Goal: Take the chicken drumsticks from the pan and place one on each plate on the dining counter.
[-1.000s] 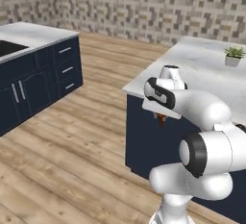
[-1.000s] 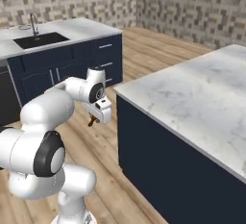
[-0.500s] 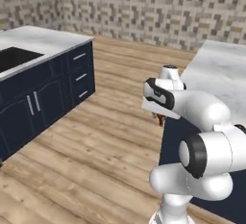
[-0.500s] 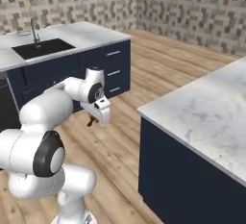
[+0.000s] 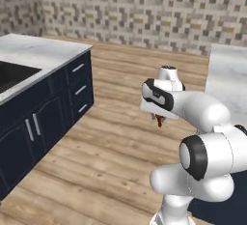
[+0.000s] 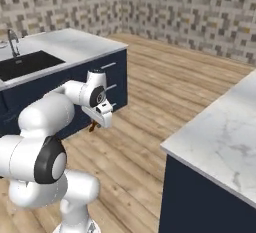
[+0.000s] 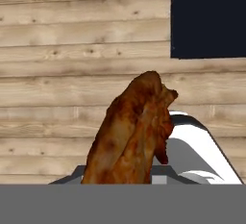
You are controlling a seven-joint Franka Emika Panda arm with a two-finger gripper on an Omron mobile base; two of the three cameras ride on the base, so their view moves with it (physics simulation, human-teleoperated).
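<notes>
One chicken drumstick (image 7: pixel 134 131) is in our fingers (image 5: pixel 158 119), which are closed on it; in the hand view it rises right from between them, and in both base views it shows as a small brown stub hanging just under the hand, over the wooden floor (image 5: pixel 116 142). So the pick from the pan looks done for this piece, but the placing is not: we see no plate beneath or near the fingers. The kitchen worktop (image 6: pixel 65 47) with its black sink (image 6: pixel 27 63) lies off to one side of the fingers, apart from them, and the part of it in view carries no plates. We judge that we are mid-carry. Left for us: reach a plate, set this drumstick down, then deal with the other plate.
</notes>
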